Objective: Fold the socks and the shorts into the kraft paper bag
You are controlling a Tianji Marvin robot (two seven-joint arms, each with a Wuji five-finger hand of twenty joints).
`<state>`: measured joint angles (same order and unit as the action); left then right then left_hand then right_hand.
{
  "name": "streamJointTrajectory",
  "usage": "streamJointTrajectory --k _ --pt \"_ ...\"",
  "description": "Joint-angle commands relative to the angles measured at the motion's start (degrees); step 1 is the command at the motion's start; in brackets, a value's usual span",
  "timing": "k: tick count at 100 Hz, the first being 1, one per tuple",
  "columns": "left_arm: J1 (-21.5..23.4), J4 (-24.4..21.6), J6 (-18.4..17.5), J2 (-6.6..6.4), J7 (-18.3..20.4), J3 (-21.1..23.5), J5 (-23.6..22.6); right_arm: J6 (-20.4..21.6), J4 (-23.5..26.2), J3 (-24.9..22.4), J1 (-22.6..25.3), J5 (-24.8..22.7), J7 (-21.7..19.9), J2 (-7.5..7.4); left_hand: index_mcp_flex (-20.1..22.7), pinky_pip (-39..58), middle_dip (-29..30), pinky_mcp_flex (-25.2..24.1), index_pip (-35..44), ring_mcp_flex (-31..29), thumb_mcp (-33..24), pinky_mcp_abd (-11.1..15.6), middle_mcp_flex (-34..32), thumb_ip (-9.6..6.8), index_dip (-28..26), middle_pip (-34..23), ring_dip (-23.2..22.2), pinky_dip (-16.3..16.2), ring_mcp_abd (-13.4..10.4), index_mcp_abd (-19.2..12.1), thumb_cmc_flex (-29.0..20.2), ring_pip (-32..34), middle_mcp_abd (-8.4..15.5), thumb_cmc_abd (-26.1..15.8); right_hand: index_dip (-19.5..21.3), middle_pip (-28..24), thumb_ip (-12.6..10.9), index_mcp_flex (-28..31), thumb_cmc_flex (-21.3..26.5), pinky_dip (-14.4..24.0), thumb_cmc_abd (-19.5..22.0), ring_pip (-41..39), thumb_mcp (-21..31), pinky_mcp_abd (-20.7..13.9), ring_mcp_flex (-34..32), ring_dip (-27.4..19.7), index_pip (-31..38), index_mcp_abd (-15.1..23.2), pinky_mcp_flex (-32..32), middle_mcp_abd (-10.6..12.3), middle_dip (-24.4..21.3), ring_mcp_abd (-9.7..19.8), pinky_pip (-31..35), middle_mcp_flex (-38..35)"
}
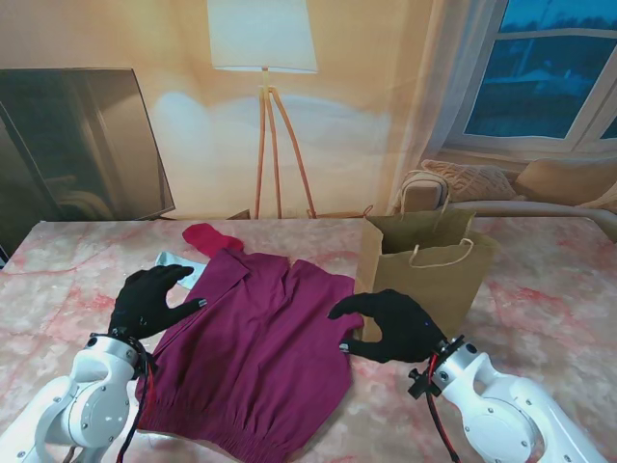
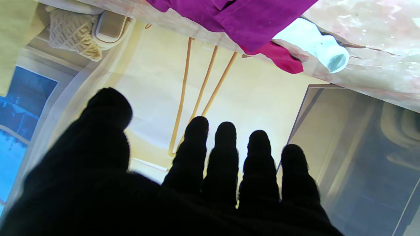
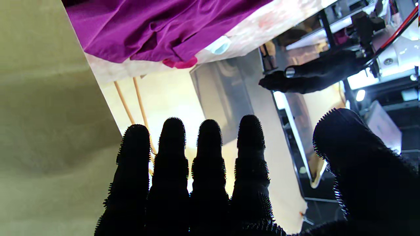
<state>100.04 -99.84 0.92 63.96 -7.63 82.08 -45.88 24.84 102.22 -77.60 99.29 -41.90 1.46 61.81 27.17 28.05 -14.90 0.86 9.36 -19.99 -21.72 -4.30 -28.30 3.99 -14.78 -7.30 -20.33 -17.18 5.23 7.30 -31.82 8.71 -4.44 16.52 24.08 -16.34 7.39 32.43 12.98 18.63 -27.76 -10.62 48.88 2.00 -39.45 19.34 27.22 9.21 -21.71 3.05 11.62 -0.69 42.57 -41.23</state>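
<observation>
A: What's the table [image 1: 540,318] like?
B: Pink-and-cream marbled top, runs the full width. Purple shorts [image 1: 255,347] lie spread flat in the middle, waistband toward me. A red sock [image 1: 212,237] sits at their far edge, and a pale blue sock [image 1: 178,264] just left of it, partly under the shorts.
A: Bag?
B: Kraft paper bag [image 1: 424,270] stands upright right of the shorts, mouth open, rope handles up, touching or nearly touching their right edge.
A: Hands?
B: Both in black gloves, both empty w/ fingers spread. Left hand [image 1: 149,301] hovers at the shorts' left edge, near the blue sock. Right hand [image 1: 390,325] hovers btwn the shorts and the bag's front. Neither touches cloth.
A: Room behind?
B: Looks like a printed backdrop: tripod floor lamp [image 1: 265,106] w/ white shade in the centre, dark TV screen [image 1: 82,145] at left, window [image 1: 549,72] w/ blue dusk at right, sofa w/ a knit cushion [image 1: 468,180] under it.
</observation>
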Motion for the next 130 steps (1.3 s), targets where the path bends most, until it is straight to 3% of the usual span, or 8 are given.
streamJointTrajectory --k 1,33,73,78,87,96,117,130 --pt "-1.49 0.44 0.68 -0.44 0.87 0.08 0.41 -0.34 -0.82 0.55 -0.08 0.1 -0.3 0.11 0.51 0.12 0.76 -0.84 -1.51 2.88 1.64 1.8 2.65 -3.27 0.7 1.34 0.47 0.8 -0.59 0.89 1.58 -0.31 -1.61 -2.55 -0.75 0.79 -2.44 -2.48 -0.76 -1.34 1.14 1.03 -0.33 -1.66 1.99 -1.08 -1.37 -0.42 0.86 -0.29 -0.5 1.5 -0.67 1.35" --pt "-9.94 7.43 2.36 -1.28 6.25 -1.06 1.43 -1.27 -3.27 2.41 -1.36 1.61 -0.36 0.21 -0.18 -0.13 1.11 -1.81 -2.32 4.22 9.24 2.64 3.84 -5.06 0.73 1.95 1.21 1.95 -1.21 1.1 1.44 -0.87 -1.39 -10.77 -0.63 0.24 -2.46 -2.39 -0.7 -0.89 2.03 0.71 -0.71 -1.16 1.64 -0.75 -1.3 -0.08 0.88 -0.37 -0.26 1.19 -0.04 1.12" --pt "-24.03 25.79 1.32 -2.57 12.07 -5.3 3.45 -5.14 -4.53 3.22 -0.94 2.14 -0.46 0.29 -2.91 -12.38 2.47 -4.6 -3.07 10.67 13.85 -3.51 8.79 -9.81 -0.01 3.19 2.88 1.55 -5.65 -1.96 0.28 -4.09 2.11 -25.07 -0.64 -0.85 -2.59 -2.69 -0.75 -0.32 5.16 0.61 -2.34 -0.64 1.53 -0.47 -1.56 -1.05 0.99 -0.46 0.25 1.21 0.82 0.83" --pt "-26.41 29.38 0.92 -2.43 11.55 -6.74 4.61 -5.7 -4.66 3.23 -0.93 2.11 -0.48 0.3 -2.62 -15.22 2.38 -4.25 -2.99 10.93 13.3 -2.53 8.49 -9.39 -0.08 2.86 2.84 0.44 -6.4 -2.24 -1.72 -4.1 4.25 -26.42 -0.64 -0.91 -2.63 -2.75 -0.77 -0.29 5.5 0.64 -2.61 -0.64 1.61 -0.47 -1.61 -0.96 1.0 -0.49 0.29 1.17 0.89 0.94" --pt "-30.57 35.94 -0.05 -1.93 9.76 -9.65 7.0 -6.64 -5.08 3.26 -1.14 2.35 -0.53 0.35 -1.43 -22.01 2.34 -4.14 -2.24 12.26 21.25 -0.14 7.99 -2.04 0.1 2.02 2.67 -3.9 -7.7 -2.7 -16.14 -4.25 4.85 -30.07 -0.61 -1.16 -2.71 -2.54 -0.77 -0.25 6.14 0.58 -3.12 -0.56 1.52 -0.44 -1.61 -1.23 1.02 -0.55 0.39 1.03 1.01 0.77" --pt "-34.11 41.52 -1.41 -1.32 7.69 -12.52 9.08 -7.06 -5.87 3.5 -1.73 2.75 -0.43 0.43 -1.09 -23.76 2.45 -3.96 -1.95 12.73 23.15 0.48 7.88 -0.51 0.36 1.5 2.73 -3.75 -8.36 -2.93 -19.38 -4.26 5.23 -30.72 -0.47 -1.65 -2.82 -2.05 -0.56 -0.17 6.43 0.27 -3.37 -0.72 0.93 -0.32 -1.4 -0.73 0.77 -0.44 0.59 1.01 1.27 0.23" --pt "-41.02 51.37 -3.56 -0.27 6.06 -19.71 12.39 -7.8 -7.3 4.43 -3.85 3.56 -0.09 0.61 -2.0 -27.18 2.95 -3.16 -2.06 15.17 25.08 2.08 9.11 0.77 1.11 1.37 3.07 0.61 -10.06 -3.42 -20.54 -4.66 6.3 -31.99 -0.07 -3.17 -2.93 -0.92 -0.49 -0.17 6.87 -0.39 -2.63 -0.93 -0.29 0.05 -0.57 -0.67 0.26 -0.38 1.27 0.81 2.15 -1.02" --pt "-45.0 57.14 -4.72 0.38 5.8 -24.71 13.99 -8.26 -7.6 4.56 -4.78 3.97 -0.9 0.54 -2.82 -27.93 3.27 -2.82 -2.29 15.88 23.23 2.23 9.91 -2.37 1.2 1.59 3.48 3.98 -10.54 -3.13 -13.05 -4.86 6.31 -32.18 -0.05 -3.24 -2.87 -1.04 -0.71 -0.3 7.13 -0.34 -2.73 -0.88 -0.13 0.09 -0.56 -0.55 0.49 -0.31 1.31 0.94 2.34 -0.81"
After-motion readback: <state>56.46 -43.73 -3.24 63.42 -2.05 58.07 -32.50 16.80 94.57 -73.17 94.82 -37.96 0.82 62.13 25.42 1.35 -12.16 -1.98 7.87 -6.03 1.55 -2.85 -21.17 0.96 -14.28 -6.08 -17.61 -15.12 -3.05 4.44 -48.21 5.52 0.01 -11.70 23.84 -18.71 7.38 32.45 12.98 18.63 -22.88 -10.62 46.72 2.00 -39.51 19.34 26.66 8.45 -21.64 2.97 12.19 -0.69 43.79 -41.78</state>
